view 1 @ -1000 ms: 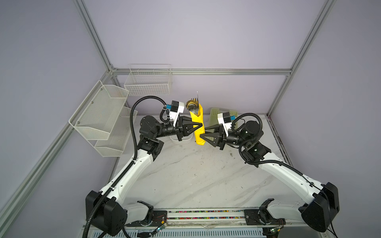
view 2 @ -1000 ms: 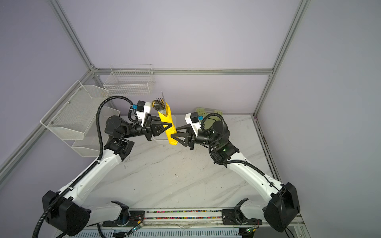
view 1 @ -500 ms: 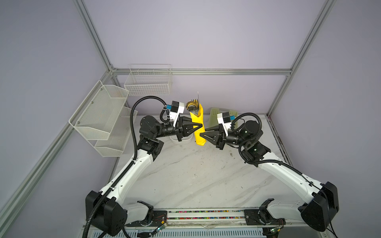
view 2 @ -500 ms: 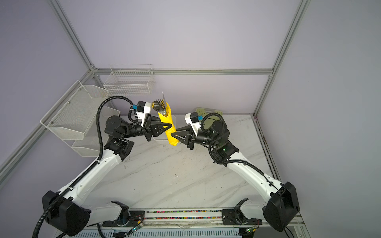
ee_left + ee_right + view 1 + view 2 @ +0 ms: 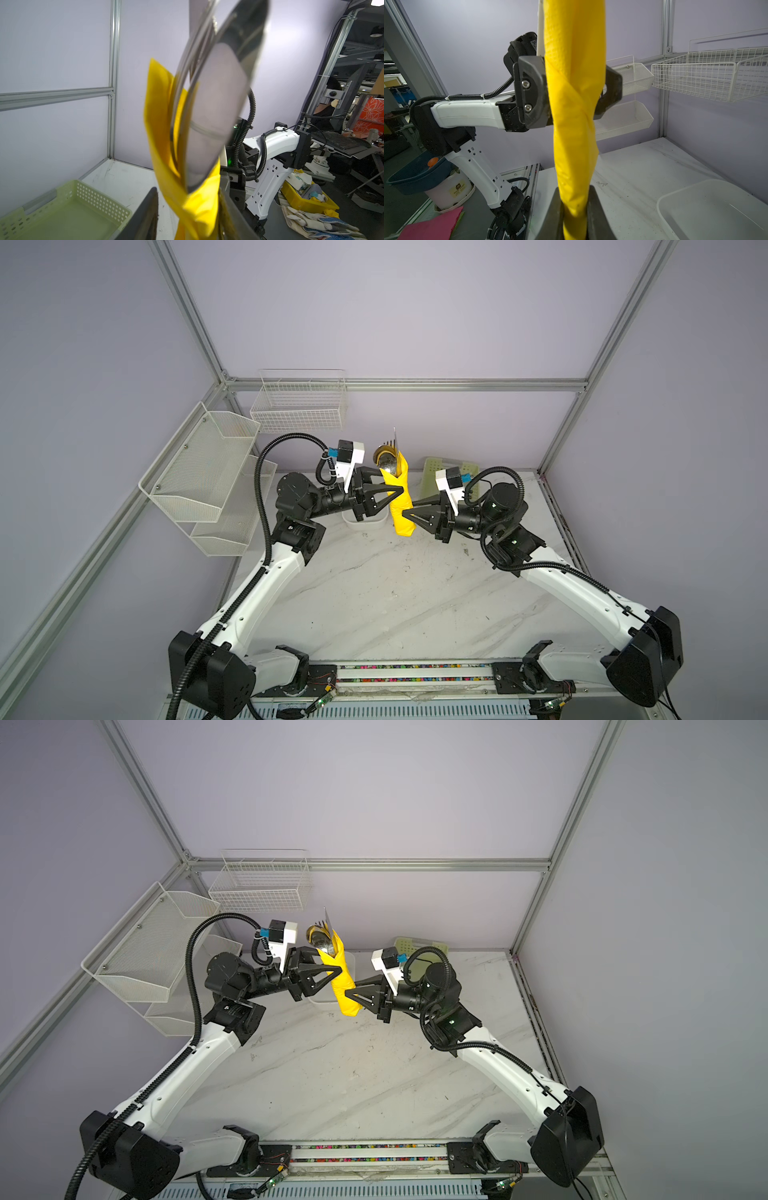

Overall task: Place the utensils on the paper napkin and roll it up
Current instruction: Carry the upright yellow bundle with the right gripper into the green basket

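My right hand [image 5: 574,209] is clamped on the lower end of the rolled bright yellow paper napkin [image 5: 575,124], which stands nearly upright in the air over the far part of the white marble bench [image 5: 395,593]. My left hand [image 5: 397,489] sits higher on the roll with its fingers apart. In the left wrist view a gap shows between one finger [image 5: 148,209] and the paper, while the other lies against it. The silver metal utensils [image 5: 386,457] poke out of the roll's top; their handles are wrapped inside and hidden. Up close the heads are blurred and cut off by the frame edge, so I make out only a spoon bowl [image 5: 216,124]. The roll hides part of my left hand's far finger in the right wrist view. On the bench beyond the roll stands a white translucent plastic tub [image 5: 716,209], partly covered by my left hand in both top views. A pale green perforated plastic basket [image 5: 83,195] sits by the back wall behind my right arm.
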`<state>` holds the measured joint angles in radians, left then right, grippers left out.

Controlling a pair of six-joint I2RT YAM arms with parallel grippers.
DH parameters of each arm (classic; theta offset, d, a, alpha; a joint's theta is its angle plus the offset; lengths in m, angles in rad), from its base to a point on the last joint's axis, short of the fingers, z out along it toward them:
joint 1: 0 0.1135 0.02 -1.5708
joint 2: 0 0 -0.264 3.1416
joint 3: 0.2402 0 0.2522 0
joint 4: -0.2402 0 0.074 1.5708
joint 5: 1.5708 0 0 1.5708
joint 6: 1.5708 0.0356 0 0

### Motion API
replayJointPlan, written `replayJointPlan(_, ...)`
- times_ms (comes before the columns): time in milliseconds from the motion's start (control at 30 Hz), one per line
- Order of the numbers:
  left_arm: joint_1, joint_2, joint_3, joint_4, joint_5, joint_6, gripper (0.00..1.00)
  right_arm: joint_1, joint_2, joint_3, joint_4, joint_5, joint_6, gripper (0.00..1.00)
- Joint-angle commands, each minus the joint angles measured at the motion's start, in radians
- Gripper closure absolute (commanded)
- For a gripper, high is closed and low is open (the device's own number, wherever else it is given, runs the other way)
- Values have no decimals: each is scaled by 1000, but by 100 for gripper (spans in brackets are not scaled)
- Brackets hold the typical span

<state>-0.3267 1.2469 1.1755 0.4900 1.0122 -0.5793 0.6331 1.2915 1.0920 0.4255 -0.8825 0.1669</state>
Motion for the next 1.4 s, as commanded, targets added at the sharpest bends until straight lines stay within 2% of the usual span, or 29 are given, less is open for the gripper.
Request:
replayJointPlan(0,14,-32,-9,24,-27,18,53,-9,-4,49,44,-16,-20,100)
replayJointPlan(267,41,-66,-59,-16,-63,44,49,-57,15,50,11,18,4,100)
replayJointPlan(567,87,-116,-127,-69,-108,58,47,-143,89,48,-14,46,95,100)
replayJointPlan(1100,108,-115,-139,-114,-133,69,47,-388,408,110,-20,113,512,100)
replayJointPlan(1267,113,-110,-133,-185,-168,103,47,-414,580,227,-97,83,575,100)
replayJointPlan(1367,114,-112,-120,-283,-201,167,47,-434,655,278,-125,80,594,100)
